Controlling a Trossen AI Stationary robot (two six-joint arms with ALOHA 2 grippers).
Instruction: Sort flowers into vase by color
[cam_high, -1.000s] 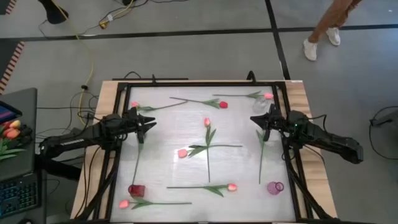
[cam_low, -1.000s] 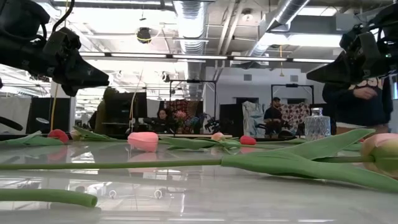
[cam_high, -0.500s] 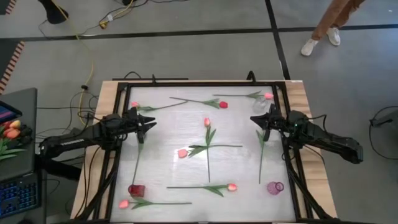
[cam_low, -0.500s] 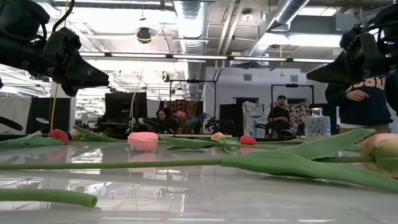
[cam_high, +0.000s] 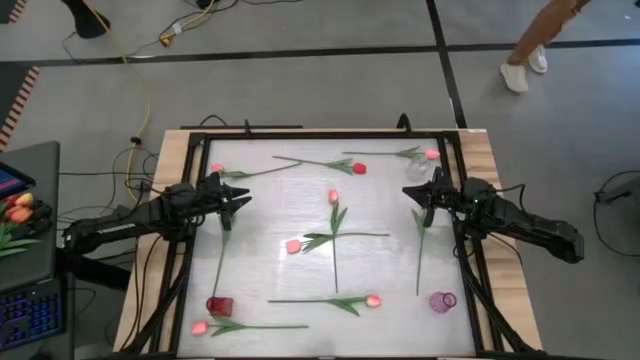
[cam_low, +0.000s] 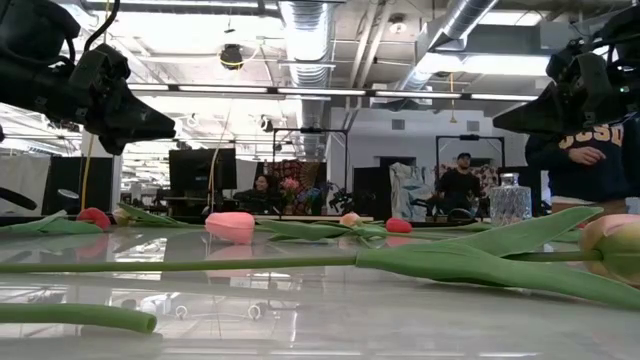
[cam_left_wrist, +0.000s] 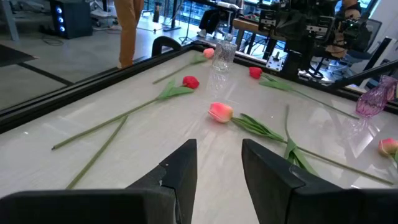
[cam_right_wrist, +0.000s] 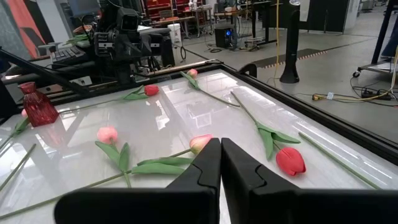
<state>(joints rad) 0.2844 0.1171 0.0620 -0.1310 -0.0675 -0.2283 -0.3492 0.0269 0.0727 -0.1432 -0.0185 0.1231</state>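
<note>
Across the white table (cam_high: 380, 270) the flowers (cam_high: 333, 197) lie scattered, some crossing, none in a vase, so sorting looks not yet begun; both arms hover above the surface at mid-table, one on each side. At the left edge the left gripper (cam_high: 240, 196) hangs with its fingers a little parted and empty, as its wrist view shows; at the right edge the right gripper (cam_high: 411, 192) has its fingers pressed together, holding nothing. Next, I judge, one gripper must descend onto a thin stem, pinch it, and carry it to the matching vessel: the red vase (cam_high: 220, 306) stands at the near left corner, the purple vase (cam_high: 443, 300) at the near right, and a clear vase (cam_left_wrist: 221, 55) near the far right. Only the overhead view gives the whole layout; the table-level view shows the grippers well clear of the surface and, in the room beyond, a person in a dark top (cam_low: 585, 160), while a pink tulip head (cam_low: 231, 227) lies flat on the tabletop
</note>
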